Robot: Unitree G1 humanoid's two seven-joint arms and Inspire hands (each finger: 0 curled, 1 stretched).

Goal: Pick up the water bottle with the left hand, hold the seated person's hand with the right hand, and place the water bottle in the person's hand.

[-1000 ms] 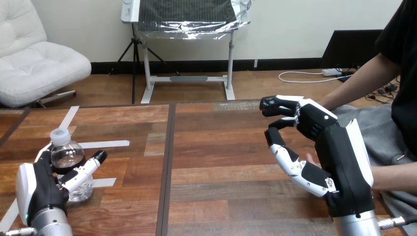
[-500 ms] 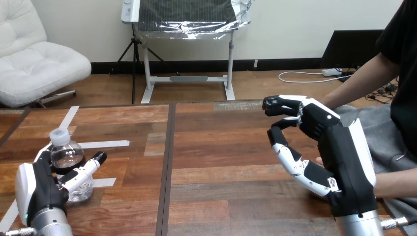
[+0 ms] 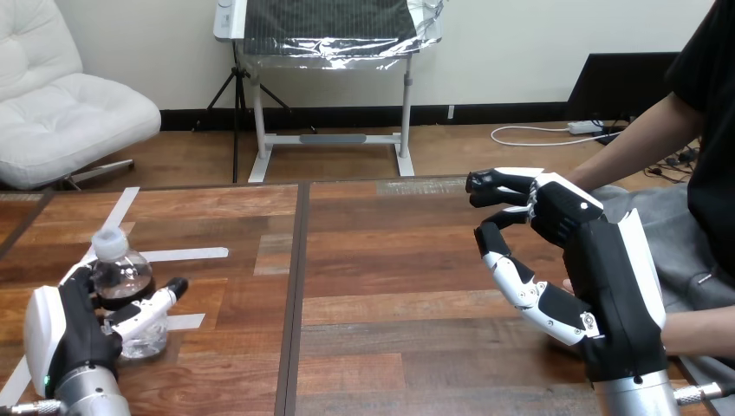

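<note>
The water bottle [image 3: 124,282] is seen near the front left corner of the wooden table [image 3: 390,260], standing on end with its long axis close to vertical. Its white cap [image 3: 111,243] points up and leans slightly toward the view's left, so the base sits a little further right than the top. The clear body is not yet clasped by the left hand [image 3: 65,334], which is closing with the fingers behind it and the thumb [image 3: 154,305] across its front. Whether the base rests on the table or is just clear of it cannot be told. A white tape strip [image 3: 186,254] lies on the table just beyond the bottle.

Well apart, at the table's right side, the right hand [image 3: 611,286] is raised with its fingers [image 3: 498,182] loosely bent and the thumb spread below them; only bare table is seen in the gap, and nothing is gripped. A small part of the person's hand [image 3: 568,283] is seen beside that hand's palm, mostly hidden by it; contact cannot be judged.
</note>
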